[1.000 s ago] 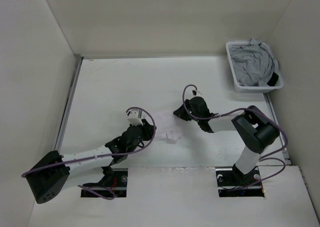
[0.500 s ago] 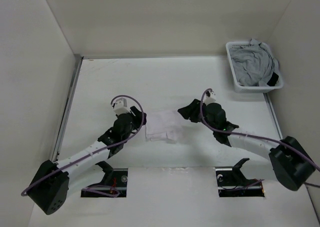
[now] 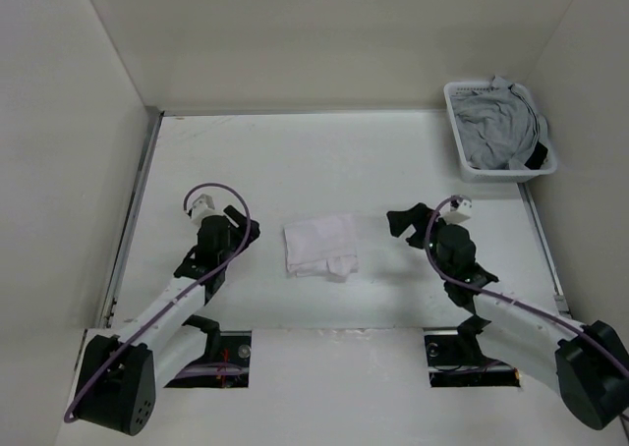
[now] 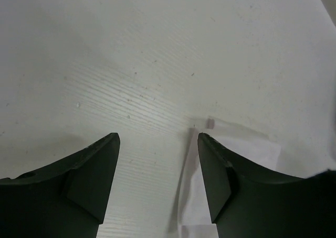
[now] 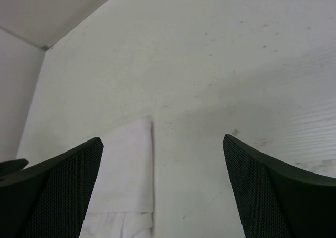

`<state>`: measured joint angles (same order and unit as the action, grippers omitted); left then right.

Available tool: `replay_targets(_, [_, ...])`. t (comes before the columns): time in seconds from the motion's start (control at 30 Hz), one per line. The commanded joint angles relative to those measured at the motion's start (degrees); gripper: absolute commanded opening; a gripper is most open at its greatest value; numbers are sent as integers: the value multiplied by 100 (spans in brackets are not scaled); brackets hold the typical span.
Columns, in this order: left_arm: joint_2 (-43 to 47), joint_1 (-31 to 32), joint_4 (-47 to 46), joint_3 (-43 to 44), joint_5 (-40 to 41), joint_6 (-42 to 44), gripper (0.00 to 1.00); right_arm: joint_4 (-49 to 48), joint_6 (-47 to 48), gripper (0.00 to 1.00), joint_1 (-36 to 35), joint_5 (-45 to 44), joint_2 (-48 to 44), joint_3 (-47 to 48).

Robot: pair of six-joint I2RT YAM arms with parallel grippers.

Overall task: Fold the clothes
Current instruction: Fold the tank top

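The clothes (image 3: 320, 246), a white garment, lie on the table folded into a small rectangle with a wrinkled front edge. My left gripper (image 3: 239, 238) stands to their left, apart from them, open and empty. In the left wrist view the left gripper (image 4: 158, 138) frames bare table, and a corner of the clothes (image 4: 247, 149) shows past the right finger. My right gripper (image 3: 408, 228) stands to the right of the clothes, open wide and empty. In the right wrist view the right gripper (image 5: 163, 141) is over bare table, with the clothes (image 5: 128, 164) by its left finger.
A white basket (image 3: 455, 141) at the back right corner holds a grey garment (image 3: 501, 127) with a black patch. White walls close in the table on the left, back and right. A metal strip (image 3: 138, 200) runs along the left edge.
Both grippers have opened, let go of the clothes and drawn back, the left one leftward and the right one rightward. The clothes stay folded between them.
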<state>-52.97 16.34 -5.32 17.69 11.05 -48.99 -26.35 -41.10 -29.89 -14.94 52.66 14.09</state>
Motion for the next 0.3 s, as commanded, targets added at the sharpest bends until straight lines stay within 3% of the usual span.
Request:
replay_targets(0.0, [-11, -74, 58, -108, -296, -49, 60, -292, 120, 100, 259, -203, -107, -125])
replay_targets(0.2, [-99, 14, 57, -29, -244, 56, 59, -283, 111, 100, 330, -211, -178, -161])
replay_targets(0.27, [-100, 40, 58, -3, -244, 135, 64, -257, 111, 100, 357, -203, -73, -134])
